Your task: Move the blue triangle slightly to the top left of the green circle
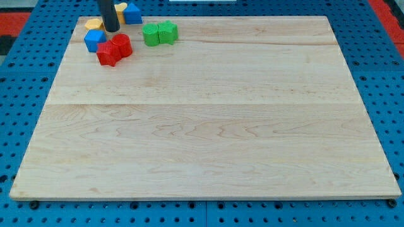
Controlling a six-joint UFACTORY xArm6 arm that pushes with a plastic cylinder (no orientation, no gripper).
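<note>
My tip (111, 30) rests on the board near its top left corner, inside a cluster of blocks. One blue block (132, 13) lies just to the tip's upper right, at the board's top edge. A second blue block (95, 40) lies just below and left of the tip. Two green blocks touch side by side to the right of the tip: the left one (151, 34) and the right one (168, 31). The upper blue block is the triangle and the left green block is the circle.
Two red blocks (108, 54) (122, 45) touch each other below the tip, next to the lower blue block. A yellow block (94, 24) lies left of the tip; another yellow one (120, 9) is partly hidden behind the rod. The wooden board (208, 126) sits on blue pegboard.
</note>
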